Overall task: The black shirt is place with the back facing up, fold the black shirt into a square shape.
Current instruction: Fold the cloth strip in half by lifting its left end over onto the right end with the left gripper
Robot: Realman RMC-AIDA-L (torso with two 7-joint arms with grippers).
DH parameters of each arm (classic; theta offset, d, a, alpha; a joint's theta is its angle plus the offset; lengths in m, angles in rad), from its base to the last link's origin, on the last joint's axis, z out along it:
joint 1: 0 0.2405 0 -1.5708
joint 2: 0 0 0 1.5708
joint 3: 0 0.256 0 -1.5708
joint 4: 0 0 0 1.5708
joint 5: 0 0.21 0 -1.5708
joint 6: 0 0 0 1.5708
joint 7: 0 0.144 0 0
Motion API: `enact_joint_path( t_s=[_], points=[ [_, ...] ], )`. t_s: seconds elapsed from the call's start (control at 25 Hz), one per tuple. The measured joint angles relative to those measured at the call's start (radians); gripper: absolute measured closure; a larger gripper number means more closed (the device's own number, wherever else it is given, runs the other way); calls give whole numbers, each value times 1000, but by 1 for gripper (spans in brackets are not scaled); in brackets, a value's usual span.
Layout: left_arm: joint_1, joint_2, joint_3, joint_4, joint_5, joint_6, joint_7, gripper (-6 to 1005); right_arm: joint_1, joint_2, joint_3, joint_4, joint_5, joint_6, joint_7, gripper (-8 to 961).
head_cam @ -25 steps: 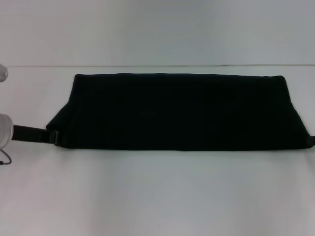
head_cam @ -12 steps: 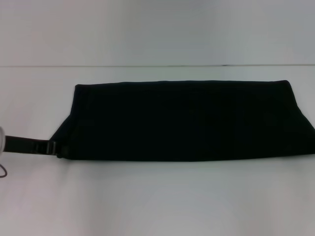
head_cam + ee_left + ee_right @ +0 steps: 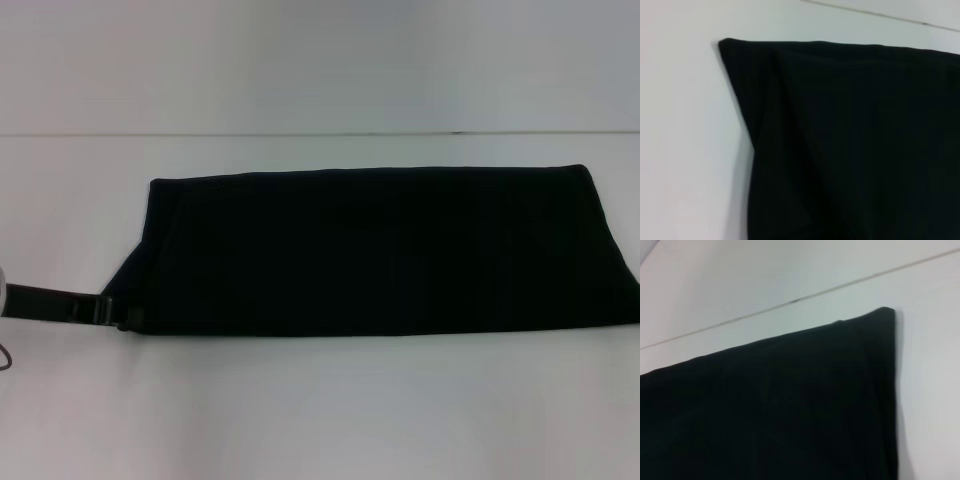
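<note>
**Black shirt slides nearer as a long band**

Black shirt [image 3: 370, 250] lies mid-bench [image 3: 320, 410], a wide strip running nine to three o'clock. Its near hem has crept toward six o'clock over the last second. Left gripper [image 3: 118, 312] sits at the eight o'clock corner; whether its fingers grasp the cloth, I cannot tell. Right gripper out of sight. Crosswise folds still needed for a square.

Left gripper [image 3: 118, 312] reaches in low from the left (right arm unseen).
</note>
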Motion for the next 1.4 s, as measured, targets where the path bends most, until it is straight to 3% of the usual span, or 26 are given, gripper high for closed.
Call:
enact_joint_path(
  t_s=[0.2, 0.44, 0.6, 0.84, 0.92, 1.08, 1.28, 1.4],
  points=[
    [-7, 6, -1, 7, 0, 43, -5, 978, -2, 5, 10, -48, 8, -43, 4, 813],
    [-13, 16, -62, 24, 0, 63, -8, 799, -4, 7, 49, -94, 31, -143, -11, 634],
    [-25, 39, -106, 22, 1, 186, -18, 609, 5, 8, 46, -90, 54, -179, -36, 492],
    [-54, 52, -120, -17, 8, 369, -117, 365, 29, 17, 39, -78, 60, -201, -71, 237],
    [-70, 60, -121, -71, 9, 391, -163, 312, 38, 17, 35, -78, 60, -224, -89, 213],
    [-94, 64, -124, -172, 3, 373, -232, 261, 52, 19, 30, -77, 61, -267, -160, 164],
    [-114, 54, -129, -234, -9, 279, -315, 223, 69, 33, 32, -77, 68, -320, -264, 17],
    [-119, 53, -129, -271, -16, 203, -389, 223, 79, 36, 28, -77, 96, -345, -281, 20]
  ],
)
